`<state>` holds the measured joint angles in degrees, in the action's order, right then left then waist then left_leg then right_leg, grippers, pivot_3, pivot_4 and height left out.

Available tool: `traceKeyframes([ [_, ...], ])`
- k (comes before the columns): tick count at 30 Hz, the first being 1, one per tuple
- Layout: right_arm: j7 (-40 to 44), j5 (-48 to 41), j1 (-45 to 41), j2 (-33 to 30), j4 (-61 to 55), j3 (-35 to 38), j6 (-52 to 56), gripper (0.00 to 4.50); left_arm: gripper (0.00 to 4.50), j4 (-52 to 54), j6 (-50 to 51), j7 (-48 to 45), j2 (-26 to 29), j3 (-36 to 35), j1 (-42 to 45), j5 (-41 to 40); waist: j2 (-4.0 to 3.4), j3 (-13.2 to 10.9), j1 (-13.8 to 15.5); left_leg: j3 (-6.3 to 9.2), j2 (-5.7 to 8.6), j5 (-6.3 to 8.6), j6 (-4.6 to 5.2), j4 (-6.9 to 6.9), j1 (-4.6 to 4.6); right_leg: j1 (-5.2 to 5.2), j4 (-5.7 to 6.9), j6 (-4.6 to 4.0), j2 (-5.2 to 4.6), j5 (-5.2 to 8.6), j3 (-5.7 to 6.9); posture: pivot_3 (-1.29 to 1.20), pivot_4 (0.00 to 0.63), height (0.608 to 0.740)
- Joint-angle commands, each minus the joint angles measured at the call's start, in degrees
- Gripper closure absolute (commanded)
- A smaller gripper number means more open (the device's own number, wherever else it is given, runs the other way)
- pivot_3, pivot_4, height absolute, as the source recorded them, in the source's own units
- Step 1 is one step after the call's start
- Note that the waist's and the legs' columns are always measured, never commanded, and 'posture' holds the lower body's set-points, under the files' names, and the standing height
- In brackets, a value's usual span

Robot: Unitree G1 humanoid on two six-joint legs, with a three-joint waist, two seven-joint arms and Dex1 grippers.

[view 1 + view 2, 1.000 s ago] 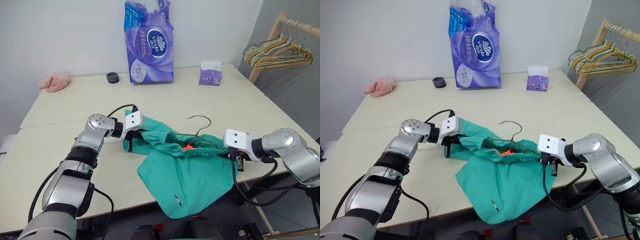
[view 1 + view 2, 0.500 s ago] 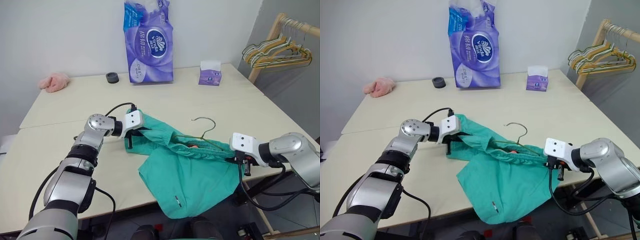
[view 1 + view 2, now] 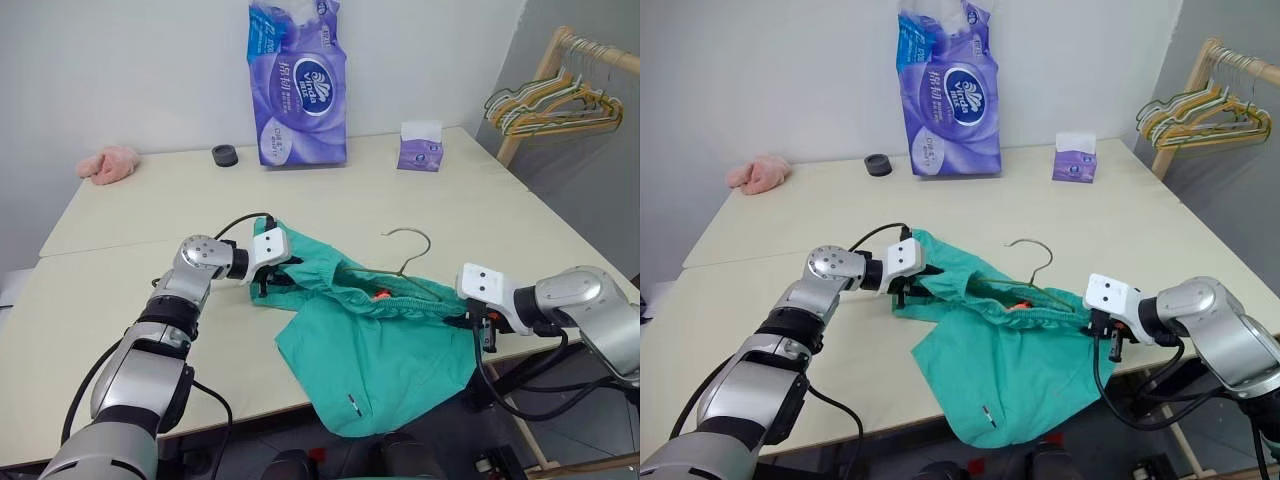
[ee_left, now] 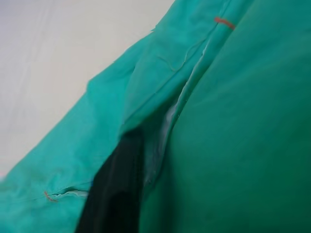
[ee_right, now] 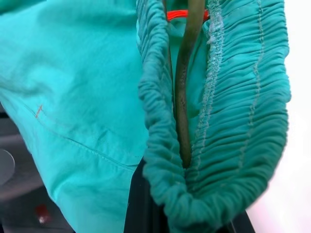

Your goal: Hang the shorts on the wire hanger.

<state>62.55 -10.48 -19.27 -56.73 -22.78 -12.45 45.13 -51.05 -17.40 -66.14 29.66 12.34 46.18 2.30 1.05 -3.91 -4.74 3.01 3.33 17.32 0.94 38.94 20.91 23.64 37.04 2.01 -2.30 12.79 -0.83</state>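
Observation:
The teal-green shorts [image 3: 370, 340] lie on the table's front part, one leg hanging over the front edge. The wire hanger [image 3: 412, 245] is threaded into the gathered waistband, and its hook sticks up behind the cloth. A small orange tag [image 3: 377, 294] shows inside the waistband. My left gripper [image 3: 265, 285] sits at the left end of the waistband, buried in the fabric [image 4: 233, 121]. My right gripper [image 3: 480, 325] is shut on the right end of the waistband, where the cloth [image 5: 228, 97] wraps around the hanger wire [image 5: 183, 73].
At the back of the table [image 3: 120, 320] stand a tall purple tissue pack [image 3: 297, 85], a small purple tissue box [image 3: 420, 146] and a black ring [image 3: 224, 155]. A pink cloth lump [image 3: 108, 163] lies at the back left. A wooden rack with several hangers [image 3: 555, 100] stands at the right.
The waistband was gathered between both grippers half a second ago and still is. The left wrist has turned slightly toward the shorts.

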Motion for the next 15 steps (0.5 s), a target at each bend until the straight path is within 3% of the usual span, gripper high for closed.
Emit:
traceKeyframes([
  [1,-1.65,-3.06,-0.44,0.97,-3.06,3.86,3.36,4.50,1.57,1.88,-2.13,3.54,0.55,-2.74,0.61,-0.63,0.00,0.00,-0.06,0.00,0.00,0.00,0.00,0.00,0.00,0.00,0.00,0.00,0.00,0.00,0.00,-0.19,0.034,0.740],
  [4,-2.98,-4.61,0.38,1.27,-4.29,5.28,6.01,4.50,1.57,2.07,-2.04,4.82,1.53,-3.63,0.57,-0.61,0.00,0.00,-0.15,0.00,-0.01,0.01,-0.02,-0.01,0.00,0.02,0.01,0.00,0.00,0.00,0.00,-0.20,0.036,0.740],
  [8,-8.22,-10.46,4.69,5.57,-7.89,14.20,17.47,4.50,1.57,4.73,-0.74,9.32,4.80,-7.77,1.48,-2.26,0.03,-0.02,-0.16,0.03,-0.02,0.02,-0.03,-0.01,0.02,0.03,0.01,0.00,0.00,0.00,0.00,-0.20,0.044,0.740],
  [11,-11.15,-13.17,8.69,7.64,-10.64,20.69,23.32,4.50,1.57,13.67,7.04,5.10,3.86,-8.44,-1.33,-6.78,-0.01,-0.03,0.02,0.04,-0.01,0.05,-0.03,-0.01,0.07,0.06,0.02,0.00,-0.01,0.00,-0.01,-0.21,0.055,0.740],
  [15,-17.47,-13.54,16.23,11.67,-13.26,30.89,31.99,4.50,1.57,33.40,23.71,0.27,0.75,-6.18,-7.34,-15.14,-0.06,-0.01,0.10,0.01,0.08,0.17,0.17,0.01,0.02,-0.08,-0.04,0.01,-0.16,0.01,0.01,-0.25,0.074,0.740],
])
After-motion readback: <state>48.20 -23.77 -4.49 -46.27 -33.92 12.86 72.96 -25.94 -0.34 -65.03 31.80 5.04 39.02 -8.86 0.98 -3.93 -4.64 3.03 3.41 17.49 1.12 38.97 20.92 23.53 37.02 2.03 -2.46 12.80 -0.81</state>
